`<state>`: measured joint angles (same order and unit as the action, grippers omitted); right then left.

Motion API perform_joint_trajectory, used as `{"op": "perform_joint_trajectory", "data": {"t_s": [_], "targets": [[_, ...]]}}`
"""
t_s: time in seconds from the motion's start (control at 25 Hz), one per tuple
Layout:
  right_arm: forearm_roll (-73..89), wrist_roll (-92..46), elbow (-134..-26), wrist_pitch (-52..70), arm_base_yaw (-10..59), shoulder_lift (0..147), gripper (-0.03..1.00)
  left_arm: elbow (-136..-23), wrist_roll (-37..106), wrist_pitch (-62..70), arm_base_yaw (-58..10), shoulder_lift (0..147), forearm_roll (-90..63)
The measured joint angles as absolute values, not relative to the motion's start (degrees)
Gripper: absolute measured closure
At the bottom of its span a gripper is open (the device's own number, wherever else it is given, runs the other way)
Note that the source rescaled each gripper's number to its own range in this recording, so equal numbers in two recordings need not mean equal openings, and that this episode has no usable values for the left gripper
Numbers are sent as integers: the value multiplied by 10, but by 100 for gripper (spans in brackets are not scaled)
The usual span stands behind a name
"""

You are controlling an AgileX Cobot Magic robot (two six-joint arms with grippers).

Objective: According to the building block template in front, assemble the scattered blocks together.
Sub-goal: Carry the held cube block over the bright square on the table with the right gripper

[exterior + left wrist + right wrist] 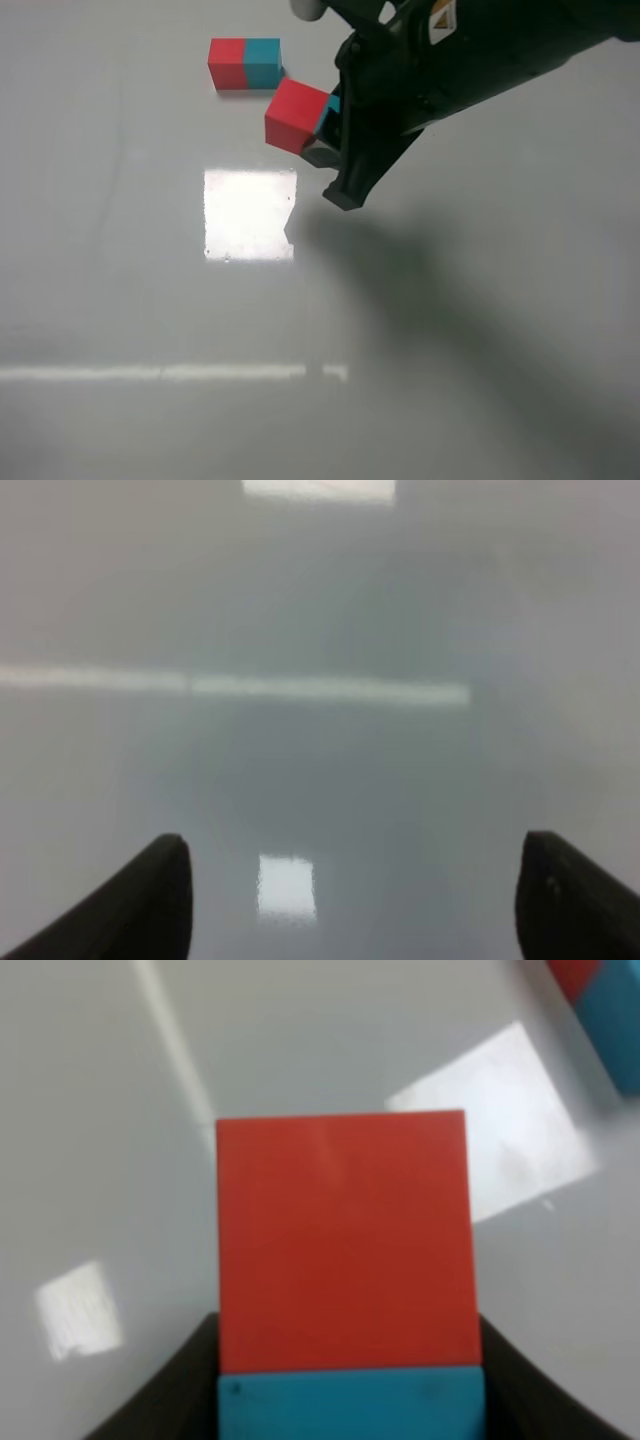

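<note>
Right wrist view: right end effector point(350, 1418) clamped on teal block point(300, 1400), with red block point(340, 1240) joined ahead of it. Template point(615, 1020) lies just beyond the red block, its long axis skewed to the pair's. Left end effector point(350, 900) is spread wide and empty, with no block in its view.

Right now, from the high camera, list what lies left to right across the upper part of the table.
building block template → red cube → teal cube, only a sliver showing → right arm
</note>
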<state>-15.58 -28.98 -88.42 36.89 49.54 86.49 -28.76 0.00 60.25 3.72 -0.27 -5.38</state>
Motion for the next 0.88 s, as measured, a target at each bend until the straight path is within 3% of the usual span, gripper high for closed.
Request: {"op": "perform_joint_trajectory", "data": {"t_s": [0.36, 0.88], "targets": [[-158, -354, -1055, 481, 561, 1023, 95, -288, 0, 602, 37, -3, -54], [-191, -358, -1062, 504, 537, 1058, 95, -288, 0, 602, 37, -3, -54]]}}
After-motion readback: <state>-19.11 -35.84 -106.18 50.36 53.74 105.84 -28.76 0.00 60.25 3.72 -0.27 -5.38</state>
